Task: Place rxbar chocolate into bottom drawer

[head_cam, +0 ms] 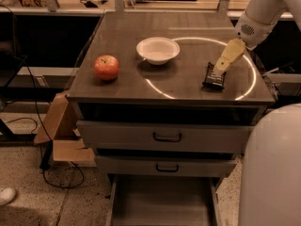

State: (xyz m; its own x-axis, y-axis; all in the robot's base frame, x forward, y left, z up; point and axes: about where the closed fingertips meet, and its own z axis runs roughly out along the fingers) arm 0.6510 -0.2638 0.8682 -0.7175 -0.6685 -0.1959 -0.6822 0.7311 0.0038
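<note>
worktop (pixel 127 36): dark top of the drawer cabinet; the bowl, apple and bar are carried on it.
bottom drawer (pixel 162 204): pulled open at 6 o'clock of the cabinet, low in the camera view; plain grey inside, nothing seen in it.
upper drawers (pixel 164 136): two, both shut, dark handles at centre.
arm (pixel 263 13): white, entered from 1 o'clock, angled down toward the right side of the worktop.
bowl (pixel 158 50): white, near worktop centre, well apart from the bar.
apple (pixel 106 67): red, at 9 o'clock of the bowl, near the left edge.
gripper (pixel 221 69): yellowish, tip lowered onto the far end of the bar from 1 o'clock; seemingly touching or just above it.
jaws: whether apart, together or clamped cannot be told.
rxbar chocolate (pixel 214 80): black wrapper, flat on the worktop at 3 o'clock of the bowl, near the right front corner; not lifted, not in the drawer.
step in hand: judged as reach/grasp of the bar; task early, nothing placed yet.
next move: a firm grip across the thin bar is called for, then a lift clear of the worktop, a carry out past the front edge toward 6 o'clock, and a lowering into the open drawer before release.
risk: a flat wrapper is judged likely to slide or tip under a poor pinch.
</note>
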